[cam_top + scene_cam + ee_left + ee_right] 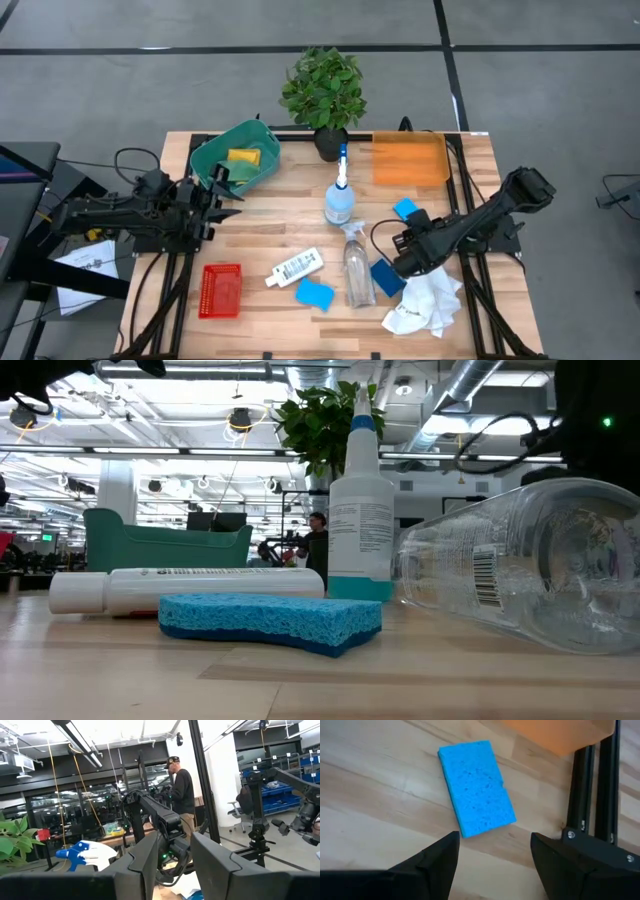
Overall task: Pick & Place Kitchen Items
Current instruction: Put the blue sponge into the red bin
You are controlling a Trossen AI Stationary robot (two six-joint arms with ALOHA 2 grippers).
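Clear plastic spray bottle lying on its side (530, 575): cut off by the right edge in the low view, nozzle end out of sight. Flat blue rectangular sponge near the right arm (404, 208): partly covered by the arm in the high view. Darker blue sponge (387, 277): mostly in view beside the right gripper (405, 262). Print on the small white labelled bottle (295, 267): too small to read. Blue-and-white spray bottle trigger head (82, 854): body hidden behind the left gripper's dark fingers (142, 865) in the left wrist view. Translucent orange tray (560, 732): clipped by the top edge in the right wrist view.
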